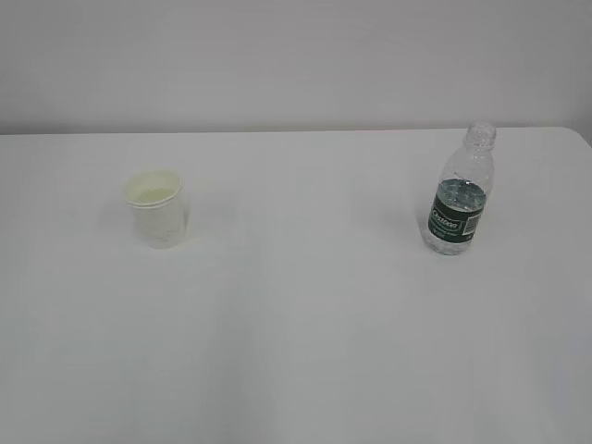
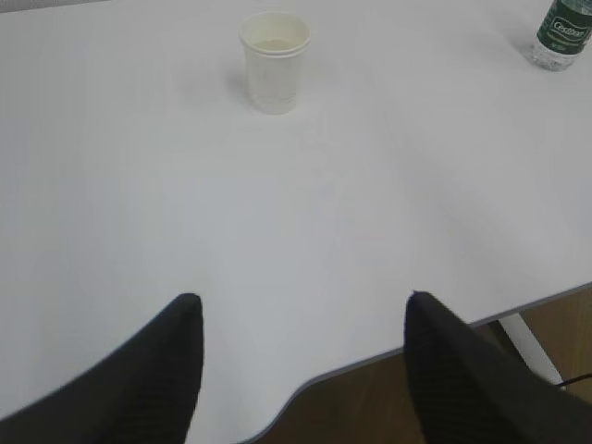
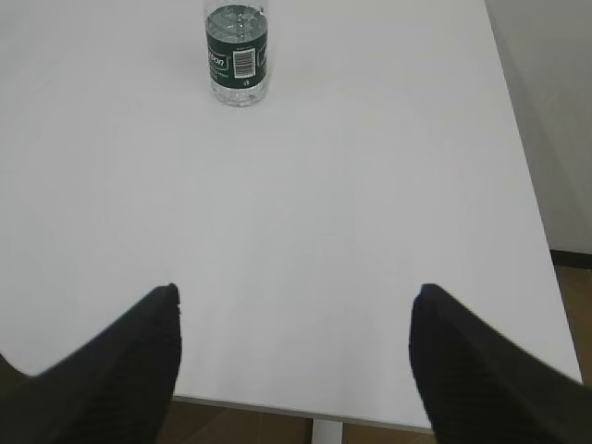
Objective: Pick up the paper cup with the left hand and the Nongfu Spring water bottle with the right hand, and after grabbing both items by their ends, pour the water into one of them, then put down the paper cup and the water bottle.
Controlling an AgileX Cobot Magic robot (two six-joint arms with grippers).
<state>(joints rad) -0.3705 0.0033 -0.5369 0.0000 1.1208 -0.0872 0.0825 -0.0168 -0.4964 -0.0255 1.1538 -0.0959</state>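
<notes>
**Cup and bottle stand untouched on the white counter, both pincers open at its near edge**

The white counter (image 1: 305,324) fills the exterior view, with a pale wall (image 1: 296,55) behind its far edge. A strip of brown floor (image 2: 388,407) shows past the near edge in the left wrist view.

The C'estbon water bottle (image 1: 460,192) stands upright on the right side of the counter, near the far right corner. Its clear ribbed body holds some water, a dark green label band with white lettering wraps the lower half, and the neck has no cap. In the right wrist view a barcode shows on the label.

The paper cup (image 1: 157,207) stands upright on the left side, well apart from the bottle, its rolled rim up and its inside pale cream-yellow.

The left pincer (image 2: 303,319) hangs over the near edge with its jaws apart, nothing between them, the cup well ahead. The right pincer (image 3: 296,305) is likewise spread wide and empty, the bottle well ahead and slightly left.
</notes>
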